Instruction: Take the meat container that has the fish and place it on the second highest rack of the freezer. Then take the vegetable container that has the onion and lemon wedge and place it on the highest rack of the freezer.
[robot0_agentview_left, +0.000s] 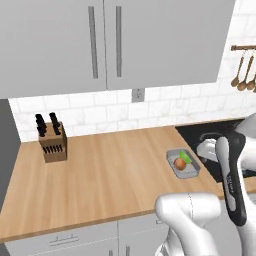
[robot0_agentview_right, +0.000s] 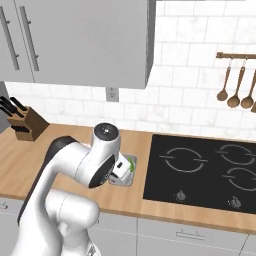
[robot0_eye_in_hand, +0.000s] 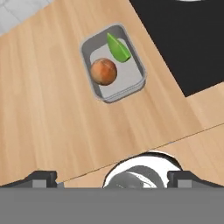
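A grey vegetable container (robot0_eye_in_hand: 114, 94) rests on the wooden counter beside the black cooktop. Inside it lie the round brown-orange onion (robot0_eye_in_hand: 104, 71) and the bright green lemon wedge (robot0_eye_in_hand: 118, 48). The same container (robot0_agentview_left: 183, 165) sits near the counter's right end, with the onion (robot0_agentview_left: 180, 164) in front of the wedge (robot0_agentview_left: 186, 157). My gripper (robot0_eye_in_hand: 113, 178) hovers above the counter a little short of the container, open, with nothing between its widely spread fingertips (robot0_eye_in_hand: 41, 177). From the right, my hand (robot0_agentview_right: 121, 171) hides most of the container (robot0_agentview_right: 128, 181). The fish container and the freezer are out of view.
A wooden knife block (robot0_agentview_left: 52, 142) stands at the counter's back left. The black cooktop (robot0_agentview_right: 200, 172) lies right of the container. Wooden utensils (robot0_agentview_right: 235, 90) hang on the tiled wall. Grey upper cabinets (robot0_agentview_left: 100, 45) run overhead. A dark grey panel (robot0_agentview_left: 7, 150) borders the counter's left end.
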